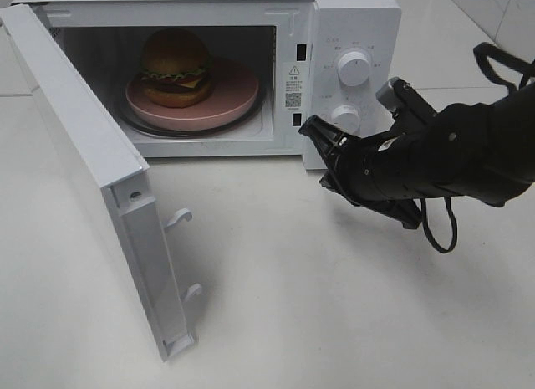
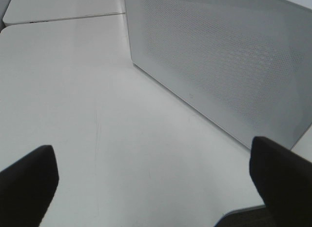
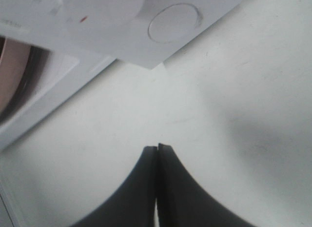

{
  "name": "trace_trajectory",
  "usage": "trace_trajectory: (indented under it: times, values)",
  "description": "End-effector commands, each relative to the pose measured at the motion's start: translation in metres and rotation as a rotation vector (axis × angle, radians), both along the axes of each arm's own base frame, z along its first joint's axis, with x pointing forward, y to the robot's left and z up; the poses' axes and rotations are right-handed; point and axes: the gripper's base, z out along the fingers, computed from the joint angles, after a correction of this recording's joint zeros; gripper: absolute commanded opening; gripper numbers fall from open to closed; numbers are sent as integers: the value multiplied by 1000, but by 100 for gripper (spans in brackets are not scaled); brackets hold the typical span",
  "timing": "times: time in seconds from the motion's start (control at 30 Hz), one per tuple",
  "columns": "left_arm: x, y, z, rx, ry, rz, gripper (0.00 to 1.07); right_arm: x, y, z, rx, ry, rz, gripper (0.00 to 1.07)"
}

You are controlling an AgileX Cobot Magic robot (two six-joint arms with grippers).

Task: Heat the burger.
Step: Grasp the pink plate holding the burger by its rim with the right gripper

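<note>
The burger (image 1: 175, 68), with a brown bun, lettuce and cheese, sits on a pink plate (image 1: 234, 96) inside the open white microwave (image 1: 351, 21). My right gripper (image 1: 309, 127) is shut and empty. It hovers just in front of the microwave's lower right corner, below the lower knob (image 1: 345, 117). In the right wrist view its fingertips (image 3: 157, 154) are pressed together above the table, with the plate's edge (image 3: 12, 66) showing. My left gripper (image 2: 152, 151) is open and empty, over bare table beside the door's outer face (image 2: 219, 66). It is out of the exterior high view.
The microwave door (image 1: 75, 130) is swung wide open toward the front left, with two latch hooks (image 1: 180, 217) on its edge. An upper knob (image 1: 354, 69) sits on the control panel. The white table (image 1: 334, 305) extends in front.
</note>
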Motion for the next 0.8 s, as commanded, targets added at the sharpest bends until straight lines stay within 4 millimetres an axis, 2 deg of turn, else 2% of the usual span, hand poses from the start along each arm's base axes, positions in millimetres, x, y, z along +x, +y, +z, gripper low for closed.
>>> trace_trajectory:
  times: [0.03,0.17,0.4,0.53,0.6,0.77,0.8]
  values:
    - [-2,0,0,-8,-28,2,100,-7,0,7,-76,8,140,3]
    - [-2,0,0,-8,-28,2,100,-19,2,17,-162,26,346,4]
    - [-2,0,0,-8,-28,2,100,-33,1,29,-235,51,531,4]
    - [-2,0,0,-8,-28,2,100,-36,1,34,-276,68,607,4]
    - [-2,0,0,-8,-28,2,100,-35,3,43,-360,103,732,5]
    - [-2,0,0,-8,-28,2,100,-31,2,54,-485,113,872,6]
    - [-2,0,0,-8,-28,2,100,-30,1,59,-554,115,957,6]
